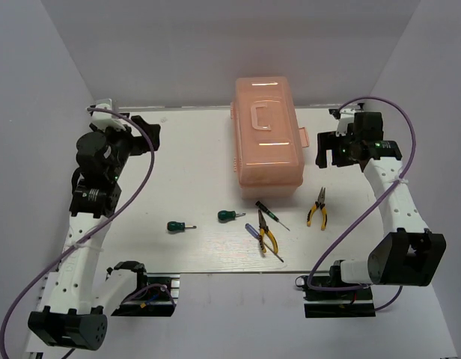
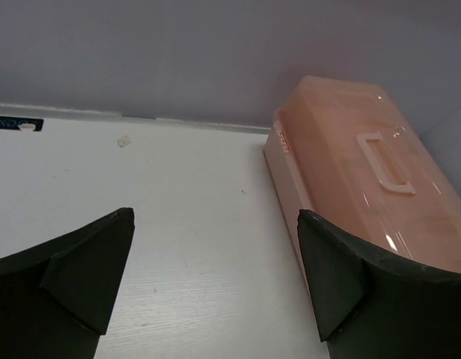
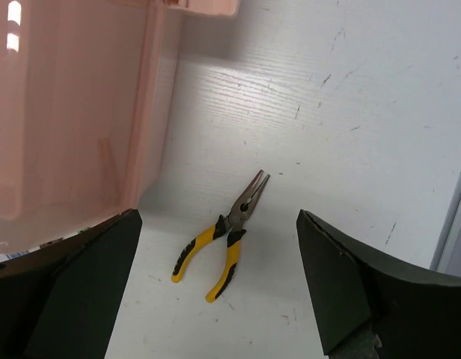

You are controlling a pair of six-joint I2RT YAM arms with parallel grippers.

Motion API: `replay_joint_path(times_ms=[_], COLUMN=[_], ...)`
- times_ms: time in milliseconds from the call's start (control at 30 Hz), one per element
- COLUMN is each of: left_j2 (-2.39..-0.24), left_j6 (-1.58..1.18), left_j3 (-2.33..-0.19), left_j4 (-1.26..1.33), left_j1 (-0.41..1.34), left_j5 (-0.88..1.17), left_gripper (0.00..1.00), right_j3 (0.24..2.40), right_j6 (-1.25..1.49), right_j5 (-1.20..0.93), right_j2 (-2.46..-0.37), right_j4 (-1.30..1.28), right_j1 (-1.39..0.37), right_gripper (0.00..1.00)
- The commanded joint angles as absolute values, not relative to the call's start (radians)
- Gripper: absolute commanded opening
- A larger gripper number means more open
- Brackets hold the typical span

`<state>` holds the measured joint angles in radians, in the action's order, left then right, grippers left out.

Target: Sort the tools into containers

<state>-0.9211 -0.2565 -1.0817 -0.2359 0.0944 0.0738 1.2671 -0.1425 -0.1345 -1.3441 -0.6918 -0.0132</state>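
The salmon-pink toolbox (image 1: 266,138) stands closed at the back middle of the table, its lid handle on top. It also shows in the left wrist view (image 2: 350,172) and the right wrist view (image 3: 66,112). In front of it lie two green-handled screwdrivers (image 1: 181,226) (image 1: 227,216), a thin dark screwdriver (image 1: 269,213), a blue-handled screwdriver (image 1: 253,229) and two yellow-and-black pliers (image 1: 267,235) (image 1: 318,210). My left gripper (image 1: 144,127) (image 2: 215,213) is open and empty, left of the toolbox. My right gripper (image 1: 326,148) (image 3: 215,213) is open and empty, above the right-hand pliers (image 3: 223,243).
White walls close in the table at the back and both sides. The table's back edge (image 2: 141,118) runs behind the toolbox. A purple cable (image 1: 410,142) loops over the right arm and another (image 1: 144,172) over the left arm.
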Motion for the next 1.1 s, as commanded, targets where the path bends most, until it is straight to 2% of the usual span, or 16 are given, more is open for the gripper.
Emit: replay_joint_path(times_ms=[0, 233, 300, 333, 367, 400, 533, 567, 600, 633, 667, 700, 733, 833, 900, 1067], left_j2=[-0.966, -1.045, -1.084, -1.100, -1.118, -1.156, -1.244, -1.262, -1.278, -1.305, -1.315, -1.315, -1.315, -1.315, -1.304, -1.295], left_j6=[-0.285, -0.317, -0.328, -0.339, -0.339, -0.354, -0.363, -0.364, -0.364, -0.373, -0.373, -0.373, -0.373, -0.382, -0.394, -0.426], left_j3=[-1.068, -1.068, -1.068, -1.077, -1.077, -1.092, -1.130, -1.140, -1.158, -1.158, -1.158, -1.167, -1.167, -1.138, -1.120, -1.089], left_j4=[-0.313, -0.278, -0.253, -0.232, -0.232, -0.232, -0.212, -0.212, -0.212, -0.222, -0.222, -0.222, -0.222, -0.196, -0.181, -0.153], left_j1=[0.095, 0.095, 0.095, 0.095, 0.095, 0.095, 0.114, 0.114, 0.114, 0.114, 0.114, 0.114, 0.114, 0.114, 0.114, 0.114], left_j5=[0.132, 0.263, 0.297, 0.331, 0.331, 0.331, 0.400, 0.416, 0.437, 0.449, 0.465, 0.477, 0.486, 0.506, 0.506, 0.541], left_gripper=[1.00, 0.96, 0.73, 0.51, 0.22, 0.00, 0.00, 0.00, 0.23, 0.41, 0.55, 0.74, 0.78, 0.82, 0.82, 0.82], right_j3=[1.278, 1.333, 1.336, 1.365, 1.380, 1.399, 1.565, 1.615, 1.769, 1.811, 1.851, 1.940, 1.966, 2.048, 2.081, 2.074], right_j6=[-0.187, -0.417, -0.371, -0.386, -0.421, -0.393, -0.256, -0.189, -0.123, -0.088, -0.015, 0.071, 0.101, 0.264, 0.364, 0.400], right_j5=[-0.147, -0.279, -0.259, -0.290, -0.322, -0.357, -0.531, -0.578, -0.597, -0.630, -0.634, -0.635, -0.659, -0.650, -0.632, -0.528], right_j2=[-1.324, -1.327, -1.319, -1.327, -1.333, -1.336, -1.443, -1.510, -1.585, -1.621, -1.723, -1.755, -1.781, -1.887, -1.951, -2.003], right_j4=[-0.729, -0.799, -0.756, -0.765, -0.755, -0.729, -0.549, -0.560, -0.569, -0.584, -0.578, -0.549, -0.532, -0.450, -0.420, -0.431], right_j1=[-0.011, -0.012, -0.011, -0.012, -0.012, -0.012, -0.046, -0.055, -0.069, -0.109, -0.121, -0.142, -0.164, -0.219, -0.253, -0.324], right_gripper=[0.90, 0.90, 0.90, 0.74, 0.39, 0.02, 0.00, 0.10, 0.21, 0.31, 0.62, 0.71, 0.75, 0.75, 0.66, 0.63])
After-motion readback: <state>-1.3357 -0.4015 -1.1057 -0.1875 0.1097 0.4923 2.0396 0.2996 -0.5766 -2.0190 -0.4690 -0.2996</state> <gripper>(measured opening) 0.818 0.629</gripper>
